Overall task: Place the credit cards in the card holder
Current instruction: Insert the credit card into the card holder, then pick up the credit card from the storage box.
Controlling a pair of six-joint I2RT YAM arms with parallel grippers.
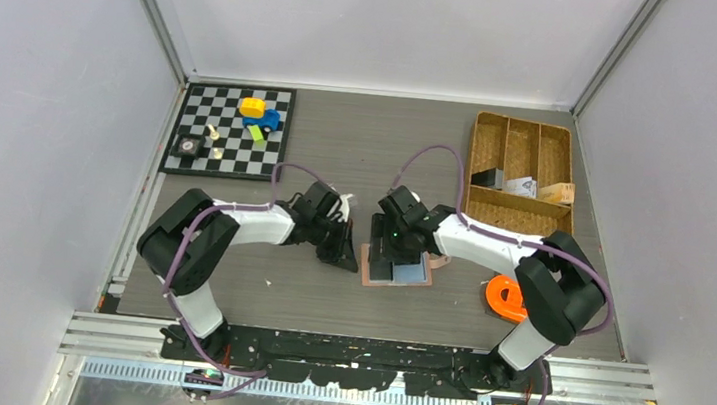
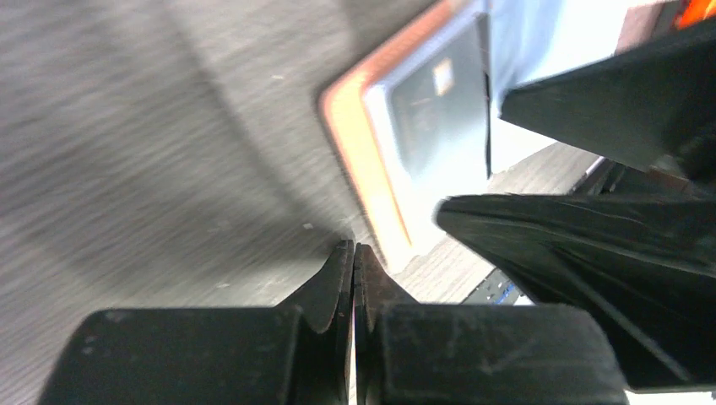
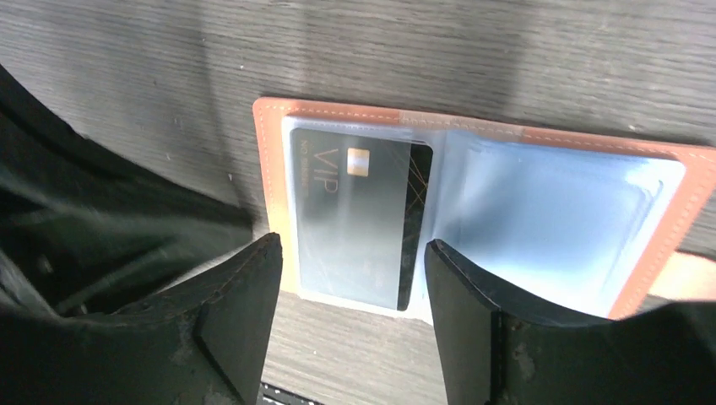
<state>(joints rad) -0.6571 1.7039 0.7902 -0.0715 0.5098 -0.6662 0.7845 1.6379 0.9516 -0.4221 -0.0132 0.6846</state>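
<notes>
**Q:** Card holder, where is it?
**A:** The card holder lies open and flat on the table, between my 2 arms, toward the near edge. It has a pink rim and 2 clear sleeves inside.

**Q:** Cards?
**A:** I see 1 dark credit card, printed "VIP", with a gold chip. It lies in the half nearer my left arm, under the clear sleeve as far as I can tell. A dark strip runs along its edge by the fold. I can't tell whether it's fully seated. The other sleeve reads pale blue.

**Q:** Left tool?
**A:** My left gripper is clenched, tips pressed together with nothing between them. It sits low over the table, just beside a corner of the card holder. I can't tell if it touches.

**Q:** Right tool?
**A:** My right gripper is released, jaws spread, grasping nothing. It hangs right over the card holder, and in its wrist view the 2 fingers straddle the credit card. I can't tell if there's contact with the sleeve. In the left wrist view those fingers fill the right side, near my left tips.

**Q:** Rest of the scene?
**A:** A wicker tray sits far right, well apart from the card holder. 3 compartments hold a dark piece, a pale piece and a tan box. The 2 pieces are too small to name. A chessboard sits far left with small toys on it. An orange ring lies by my right arm.
</notes>
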